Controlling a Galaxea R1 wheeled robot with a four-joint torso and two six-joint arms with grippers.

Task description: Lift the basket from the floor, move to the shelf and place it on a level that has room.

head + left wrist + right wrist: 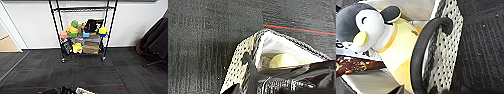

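Ahead I see the shelf (82,32) against the far white wall, while the basket (83,91) sits nearest me above the dark floor (120,72), holding a plush penguin (373,32); I cannot tell either gripper's grip.

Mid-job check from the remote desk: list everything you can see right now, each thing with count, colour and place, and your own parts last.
Shelf: one, black posts with silver wire tiers, against the white wall ahead.
Toys: several, green, yellow, pink and blue, on a middle tier.
Cardboard box: one, brown, on the bottom tier.
Basket: one, beige woven with a dark handle, close to both wrist cameras, carpet behind it.
Penguin toy: one, grey, white and yellow, inside the basket.
Floor: dark grey carpet with thin red lines.
Chair: dark, at the right.
Doorway floor: tan, at the left.
Robot arm parts: dark, bottom edge of head view.
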